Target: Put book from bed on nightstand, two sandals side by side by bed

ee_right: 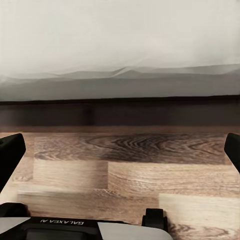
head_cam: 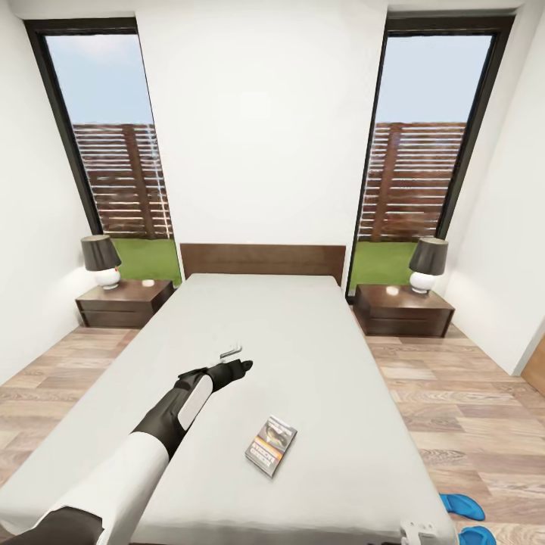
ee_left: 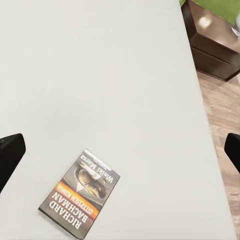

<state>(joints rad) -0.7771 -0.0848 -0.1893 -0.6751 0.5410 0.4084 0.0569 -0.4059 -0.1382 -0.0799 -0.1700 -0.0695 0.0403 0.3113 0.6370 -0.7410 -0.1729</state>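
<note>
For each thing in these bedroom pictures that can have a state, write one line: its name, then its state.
book: closed, flat on the mattress, cover up
left gripper: open, above the bed, holding nothing
right gripper: open, low beside the bed
sandals: on the floor by the bed's right side
bed: mattress bare
left nightstand: drawers shut
right nightstand: drawers shut
lamps: upright

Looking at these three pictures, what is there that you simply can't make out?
- Sandals: head view, cut off by the bed's corner and the bottom edge.
- Left gripper: only the fingertips show at the wrist view's edges.
- Right gripper: likewise in its wrist view.
- Small print on the book: too blurred.
</note>
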